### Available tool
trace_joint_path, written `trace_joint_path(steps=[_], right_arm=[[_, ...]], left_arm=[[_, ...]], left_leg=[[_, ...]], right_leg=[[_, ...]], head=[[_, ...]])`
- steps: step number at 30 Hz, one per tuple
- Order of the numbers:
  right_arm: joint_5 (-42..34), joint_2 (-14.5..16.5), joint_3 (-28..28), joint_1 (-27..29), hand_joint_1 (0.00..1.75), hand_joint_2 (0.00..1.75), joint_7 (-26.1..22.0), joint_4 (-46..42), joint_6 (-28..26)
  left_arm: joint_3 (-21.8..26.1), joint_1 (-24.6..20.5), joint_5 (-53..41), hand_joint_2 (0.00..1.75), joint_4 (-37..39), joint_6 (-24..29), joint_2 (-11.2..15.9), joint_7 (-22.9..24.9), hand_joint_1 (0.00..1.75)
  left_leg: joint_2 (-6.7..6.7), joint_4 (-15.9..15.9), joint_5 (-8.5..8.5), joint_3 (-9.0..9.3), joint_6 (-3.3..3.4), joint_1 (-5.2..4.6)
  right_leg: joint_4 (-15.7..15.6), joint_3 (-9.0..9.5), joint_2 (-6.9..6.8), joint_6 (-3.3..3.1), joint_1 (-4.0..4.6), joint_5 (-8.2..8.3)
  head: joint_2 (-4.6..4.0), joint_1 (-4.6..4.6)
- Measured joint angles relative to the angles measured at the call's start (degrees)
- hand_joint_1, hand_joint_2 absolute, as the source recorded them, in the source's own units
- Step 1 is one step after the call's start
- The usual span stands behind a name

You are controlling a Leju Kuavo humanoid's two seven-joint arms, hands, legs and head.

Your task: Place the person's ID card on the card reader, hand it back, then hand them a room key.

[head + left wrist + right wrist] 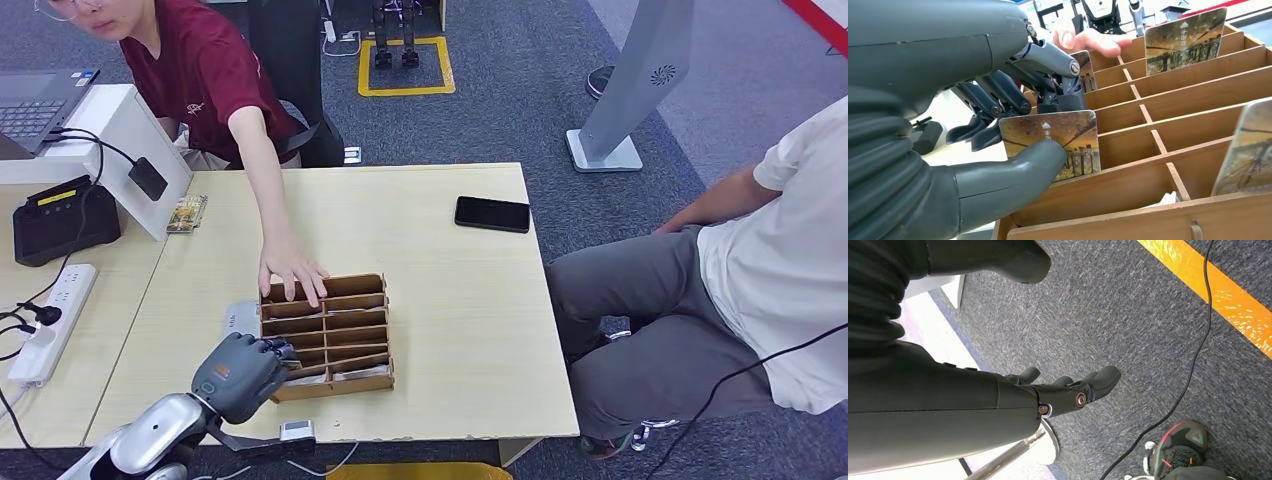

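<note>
In the wooden rack (pixel 1198 95), four key cards; left robot hand (pixel 1013 125) pinches one (pixel 1058 140).

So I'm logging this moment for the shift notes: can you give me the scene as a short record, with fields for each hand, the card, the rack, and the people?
left hand: pinches a key card between thumb and fingers, at the near end of the wooden rack
right hand: hangs over the carpet, fingers apart, holding nothing
other cards: three more upright in other slots
person in red: hand rests on the rack's far edge
person in white: seated beside the table
black phone: flat on the table, apart from the rack
</note>
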Motion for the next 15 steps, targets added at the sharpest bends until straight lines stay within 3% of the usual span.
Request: trace_joint_path(steps=[5, 7, 10, 15], right_arm=[[0.0, -0.02, -0.22, -0.07, 0.0, 1.75, -0.14, 0.0, 0.0], [-0.01, -0.08, -0.35, -0.05, 0.0, 1.75, -0.27, 0.0, -0.02], [0.0, -0.26, -0.66, -0.04, 0.0, 1.75, -0.46, 0.0, -0.06], [0.0, -0.38, -1.26, 0.02, 0.0, 1.75, -0.88, 0.0, -0.11]], left_arm=[[0.16, -0.04, 2.28, 1.75, -0.19, 0.26, 0.59, -0.41, 1.75], [1.23, -0.6, 6.38, 1.75, -1.77, -0.02, 2.1, -1.15, 1.75], [5.54, -3.06, 14.25, 1.75, -6.42, -3.42, 5.26, -2.48, 1.75], [12.02, -6.41, 19.01, 1.75, -11.68, -6.36, 8.18, -3.78, 1.75]], left_leg=[[0.0, 0.0, 0.0, 0.0, 0.0, 0.01], [0.0, 0.01, 0.01, -0.01, -0.02, 0.05], [-0.04, 0.0, 0.03, -0.03, -0.04, 0.1], [-0.03, 0.01, 0.08, -0.02, -0.11, 0.15]], right_leg=[[0.0, -0.01, 0.01, 0.0, 0.0, 0.0], [0.0, -0.05, 0.01, -0.01, 0.04, 0.01], [0.01, -0.02, -0.03, -0.02, 0.14, 0.01], [0.02, -0.04, -0.01, -0.04, 0.17, 0.03]], head=[[0.0, 0.01], [0.0, 0.02], [0.0, 0.03], [0.0, 0.03]])
